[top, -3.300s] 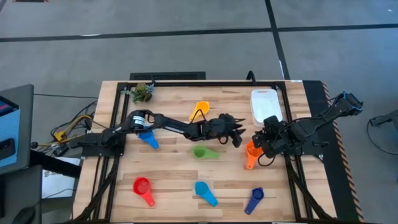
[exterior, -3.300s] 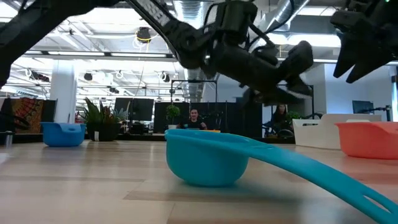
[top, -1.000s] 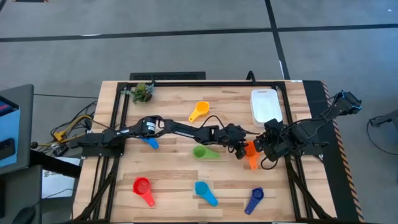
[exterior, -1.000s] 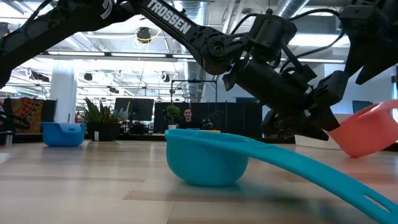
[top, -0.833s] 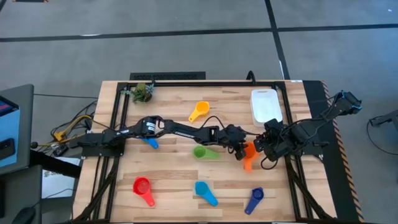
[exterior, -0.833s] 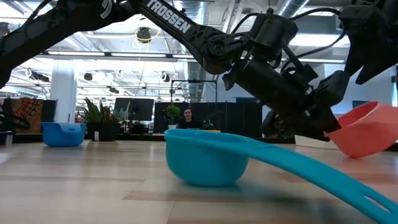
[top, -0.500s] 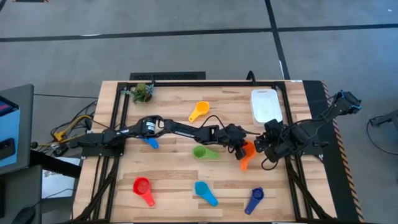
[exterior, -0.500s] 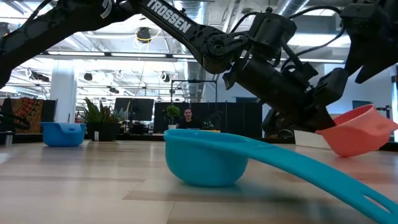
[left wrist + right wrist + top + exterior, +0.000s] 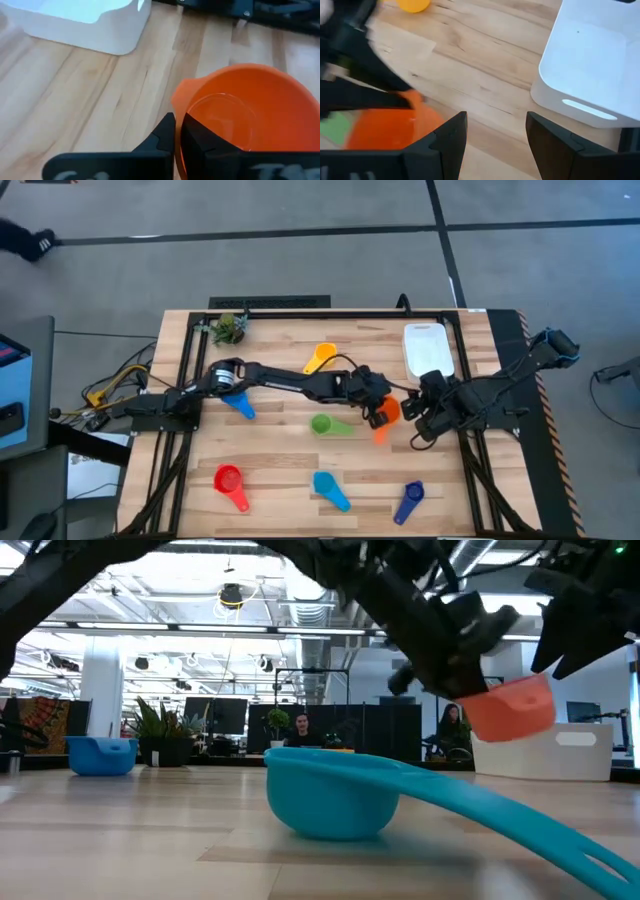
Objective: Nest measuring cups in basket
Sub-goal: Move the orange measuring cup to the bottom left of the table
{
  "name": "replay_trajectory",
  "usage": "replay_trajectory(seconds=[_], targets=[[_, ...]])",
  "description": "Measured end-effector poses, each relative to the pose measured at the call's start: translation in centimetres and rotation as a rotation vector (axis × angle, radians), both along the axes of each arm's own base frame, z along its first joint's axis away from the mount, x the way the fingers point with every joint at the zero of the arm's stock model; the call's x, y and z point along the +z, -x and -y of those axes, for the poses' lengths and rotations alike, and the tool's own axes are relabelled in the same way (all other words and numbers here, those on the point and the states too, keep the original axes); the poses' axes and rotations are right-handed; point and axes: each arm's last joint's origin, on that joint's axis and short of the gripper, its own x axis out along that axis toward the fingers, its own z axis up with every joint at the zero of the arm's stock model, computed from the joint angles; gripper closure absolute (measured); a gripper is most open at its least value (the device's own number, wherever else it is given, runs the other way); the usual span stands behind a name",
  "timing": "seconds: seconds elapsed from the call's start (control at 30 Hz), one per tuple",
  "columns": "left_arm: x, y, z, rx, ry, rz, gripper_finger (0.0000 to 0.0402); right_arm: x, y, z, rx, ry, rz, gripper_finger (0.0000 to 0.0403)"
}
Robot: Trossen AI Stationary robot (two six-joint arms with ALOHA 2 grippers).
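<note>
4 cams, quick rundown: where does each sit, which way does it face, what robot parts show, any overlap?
High: overhead, straight down; both arms, table, basket.
Low: table height, level across; teal cup close, arms above.
Left wrist: on left arm; left gripper pinches the orange cup.
Right wrist: on right arm; right gripper open.
All four show the orange cup.

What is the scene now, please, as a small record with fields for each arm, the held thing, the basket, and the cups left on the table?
left gripper: jaws shut on the rim of the orange plastic measuring cup, lifted off the table
right gripper: jaws open, empty, beside the orange cup
white rectangular plastic basket: empty, at the far right of the wooden table
cups on the table: yellow, green, red, two light blue, dark blue
</note>
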Motion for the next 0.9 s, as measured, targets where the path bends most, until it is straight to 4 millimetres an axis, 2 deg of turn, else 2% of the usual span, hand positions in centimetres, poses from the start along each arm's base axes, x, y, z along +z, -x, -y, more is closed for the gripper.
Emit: replay_trajectory(seconds=[0.1, 0.2, 0.27, 0.37, 0.6, 0.73, 0.9], targets=[[0.8, 1.2, 0.4, -0.008, -0.011, -0.05, 0.04, 0.0, -0.1, 0.1, -0.015, -0.004, 0.001, 0.0178], [1.7, 3.4, 1.0, -0.049, 0.012, -0.016, 0.0401, 0.0, -0.2, 0.2, -0.031, -0.01, 0.011, 0.0178], [2.3, 5.7, 1.3, -0.054, 0.035, 0.033, 0.0401, 0.0, -0.2, 0.2, -0.033, -0.012, 0.014, 0.0178], [2.7, 10.2, 1.4, -0.016, 0.04, 0.077, 0.0401, 0.0, -0.2, 0.2, -0.044, -0.017, 0.023, 0.0178], [3.4, 19.9, 2.8, 0.105, 0.058, 0.067, 0.0401, 0.0, -0.6, 0.6, -0.083, -0.009, 0.075, 0.0178], [3.0, 23.7, 4.5, 0.14, 0.087, 0.004, 0.0401, 0.0, -1.4, 0.7, -0.091, 0.005, 0.112, 0.0178], [2.4, 26.8, 7.2, 0.173, 0.116, -0.096, 0.0401, -0.4, -2.6, 0.6, -0.07, 0.007, 0.124, 0.0178]])
